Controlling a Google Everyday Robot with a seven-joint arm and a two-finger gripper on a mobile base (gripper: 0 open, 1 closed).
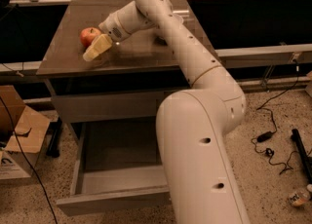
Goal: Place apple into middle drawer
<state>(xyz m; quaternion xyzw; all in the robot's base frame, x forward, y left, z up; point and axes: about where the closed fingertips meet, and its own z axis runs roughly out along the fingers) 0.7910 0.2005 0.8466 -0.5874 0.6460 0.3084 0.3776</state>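
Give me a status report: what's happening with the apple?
Gripper beside apple, low over tabletop; grasp unconfirmed. Apple on tabletop, not yet lifted. Middle drawer pulled open below; arm hides part of it.

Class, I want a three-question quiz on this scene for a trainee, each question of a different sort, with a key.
1. True or false: the round red-orange apple already lies inside the wide grey-brown middle drawer.
2. Where is the robot's gripper?
A) down inside the middle drawer
B) at the dark brown tabletop, right beside the apple
C) near the floor, beside the cabinet
3. Fill in the missing word: the middle drawer is pulled ____.

Key: 1 false, the apple sits on the tabletop. 2 B. 3 open.
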